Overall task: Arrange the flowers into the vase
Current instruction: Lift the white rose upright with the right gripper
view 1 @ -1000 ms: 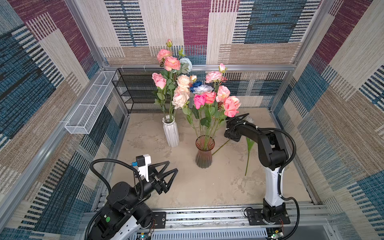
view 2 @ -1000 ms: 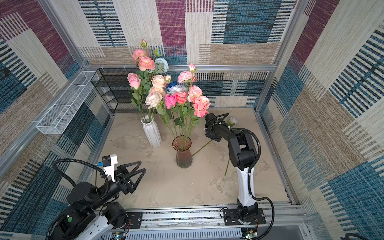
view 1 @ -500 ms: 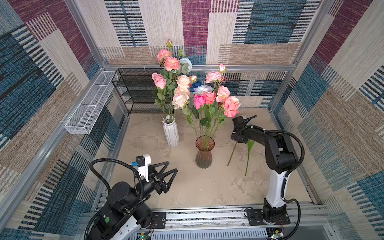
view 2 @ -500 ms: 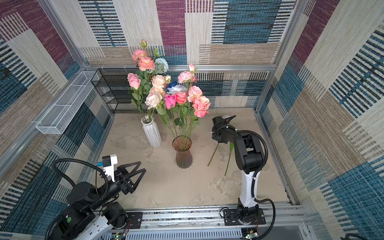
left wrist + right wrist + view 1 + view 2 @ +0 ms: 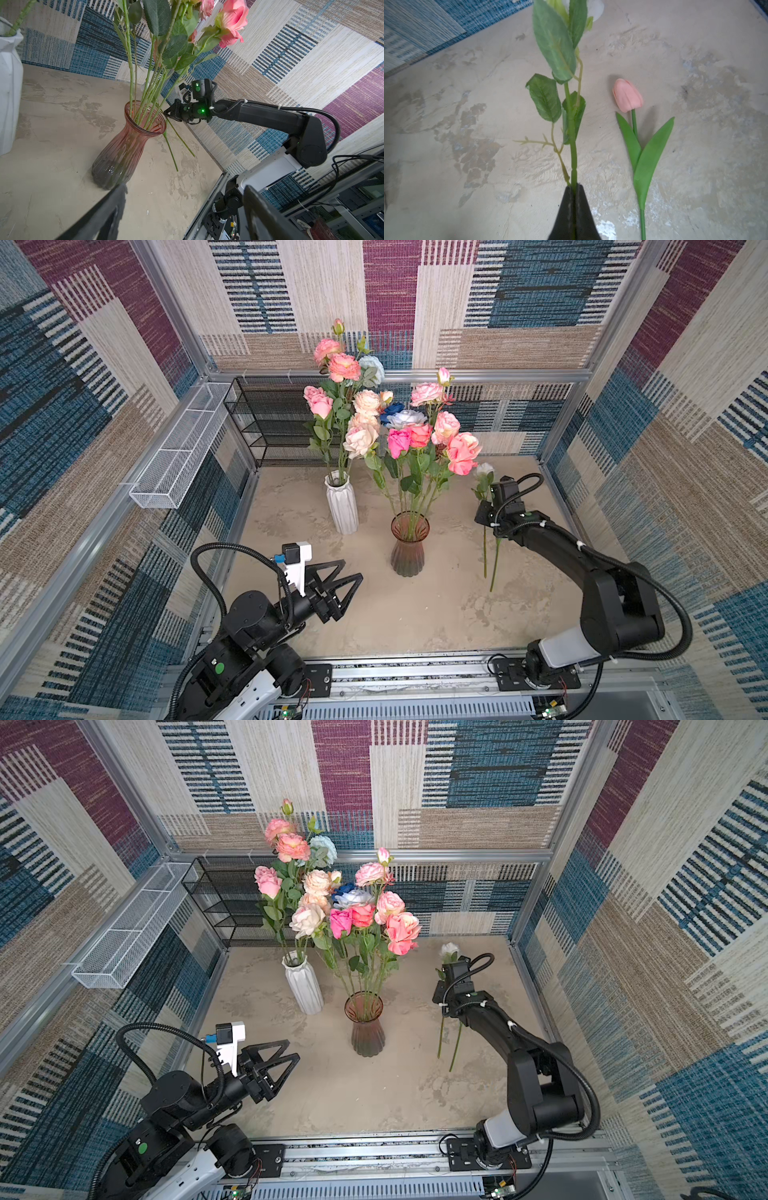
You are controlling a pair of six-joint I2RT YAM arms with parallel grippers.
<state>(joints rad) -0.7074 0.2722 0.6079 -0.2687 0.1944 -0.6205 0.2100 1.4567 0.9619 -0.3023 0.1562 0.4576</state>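
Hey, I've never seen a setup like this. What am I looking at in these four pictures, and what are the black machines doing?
Two robot arms work over a table, each ending in a two-fingered gripper. Two pictures look down from overhead; the other two come from cameras on the arms' wrists. On the table stand a white vase and a reddish glass vase, both holding artificial roses. A pink tulip lies flat. The right gripper is shut on the stem of a white rose. The left gripper hangs open and empty.

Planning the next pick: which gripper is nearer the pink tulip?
Right. The right gripper holds a rose beside the tulip; the left gripper is far off, past the glass vase.
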